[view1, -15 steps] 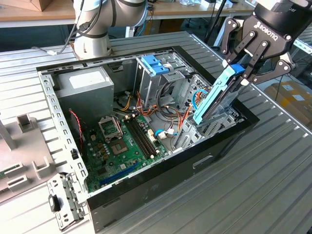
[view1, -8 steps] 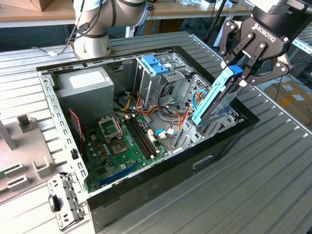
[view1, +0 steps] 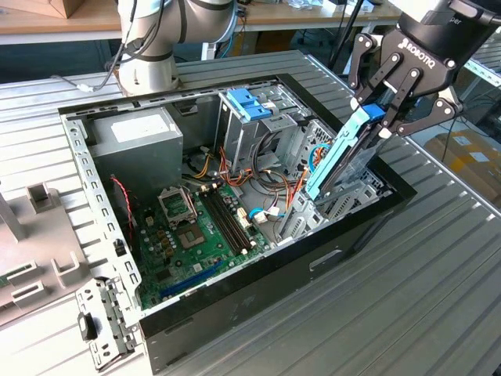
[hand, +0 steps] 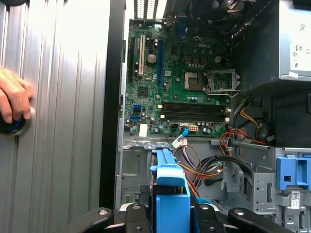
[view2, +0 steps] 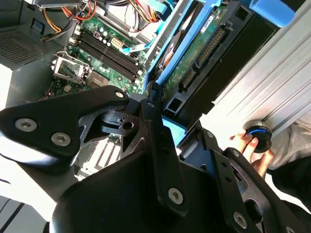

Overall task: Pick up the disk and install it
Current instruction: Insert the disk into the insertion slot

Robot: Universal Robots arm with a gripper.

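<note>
One black two-fingered gripper (view1: 377,117) is clamped on the flat silver hard disk with blue plastic rails (view1: 333,164), tilted above the metal drive bay (view1: 348,202) at a corner of the open black computer case (view1: 313,262). Installing is the step in hand. By my judgement, it calls for lining the rails up with the bay.

Bright, even light fills the exterior view: the ribbed metal counter (view1: 438,258) shines pale, and the computer case (view1: 235,290) holds soft shadow along its inner walls. In the second wrist view the counter (view2: 286,82) washes out almost to white, and the hand (view2: 177,119) is a dark mass. In the first wrist view glare streaks the counter (hand: 63,97); the circuit board (hand: 184,92) is evenly lit.
</note>
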